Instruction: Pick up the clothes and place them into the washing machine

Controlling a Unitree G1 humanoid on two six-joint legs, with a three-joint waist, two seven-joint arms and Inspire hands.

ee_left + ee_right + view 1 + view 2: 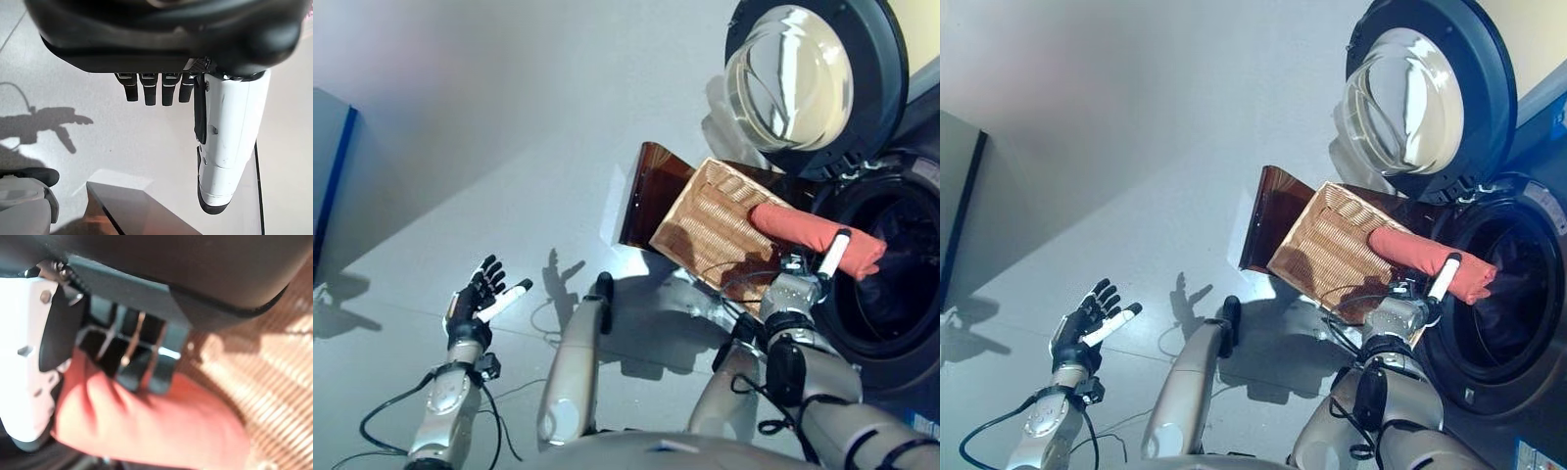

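The robot's right hand [803, 279] is closed around a salmon-red rolled piece of cloth [813, 233], with the white-covered thumb on one side and the dark fingers [132, 357] curled over the other, as the right wrist view shows from close. The cloth is held up in the air, and its far end reaches over the lower rim of the dark round opening of the washing machine [891, 264]. Just behind the hand stands a light brown woven basket [710, 220], tilted, with a dark brown translucent panel [651, 191] beside it. The round glass door of the machine [793, 73] is swung fully open above.

The left hand [480, 299] hangs well apart over the grey floor [509, 127], with straight fingers and holding nothing.

I judge this is the placing step: the cloth is already lifted and is at the mouth of the drum. The next move would need the hand to go deeper inside the opening and then loosen the fingers, so that the cloth falls in the drum and not on the rim.
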